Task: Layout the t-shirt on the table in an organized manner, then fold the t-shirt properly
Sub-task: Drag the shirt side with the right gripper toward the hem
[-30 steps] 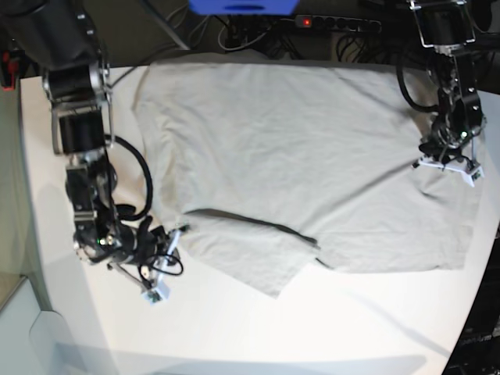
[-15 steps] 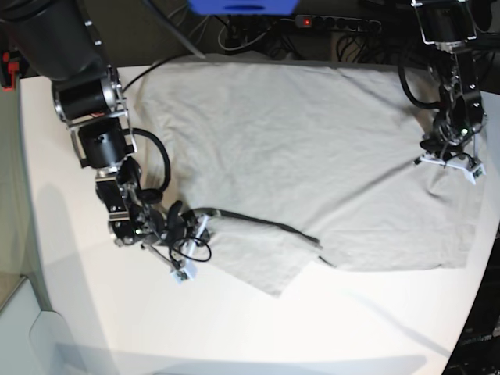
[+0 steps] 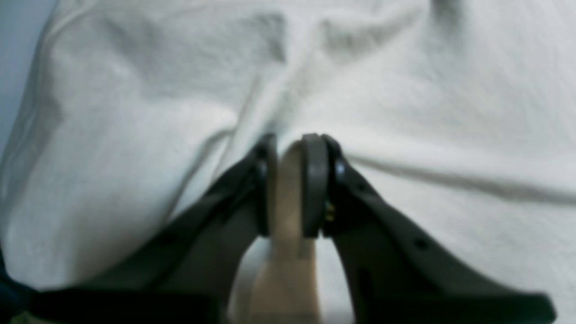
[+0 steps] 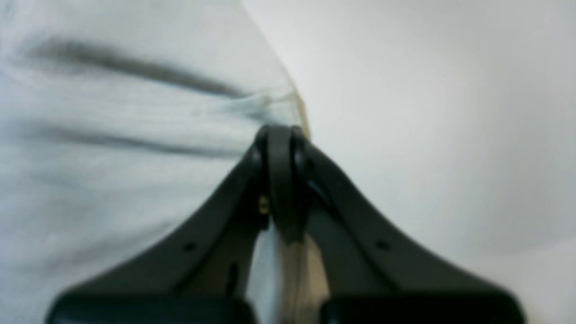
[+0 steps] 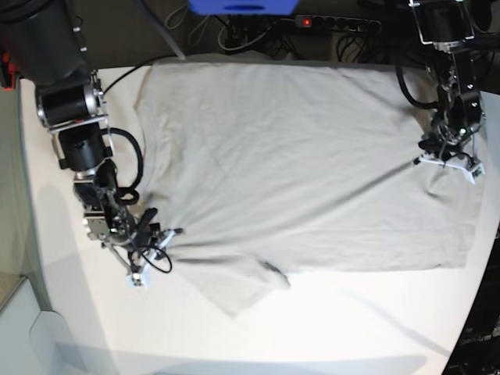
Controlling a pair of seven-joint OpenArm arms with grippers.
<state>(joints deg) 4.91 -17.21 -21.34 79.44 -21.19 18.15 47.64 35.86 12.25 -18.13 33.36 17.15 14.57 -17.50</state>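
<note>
**Grey t-shirt spread on a white bench, pinched at both side edges**

Seen from above, a white bench (image 5: 328, 320) carries a light grey-beige t-shirt (image 5: 305, 164), spread nearly flat across its middle and far part.

At the left of the overhead view, the right gripper (image 5: 168, 233) sits low at the shirt's left edge. Its wrist camera shows the jaws pressed together on the very rim of the cloth, with bare bench to one side. Creases run away from the pinch. Below it, a loose flap of fabric, likely a sleeve, lies partly folded toward the near edge.

At the right, the left gripper (image 5: 437, 158) meets the shirt's right edge. Its wrist view shows the jaws clamped on a raised ridge of cloth, with wrinkles fanning outward.
</note>
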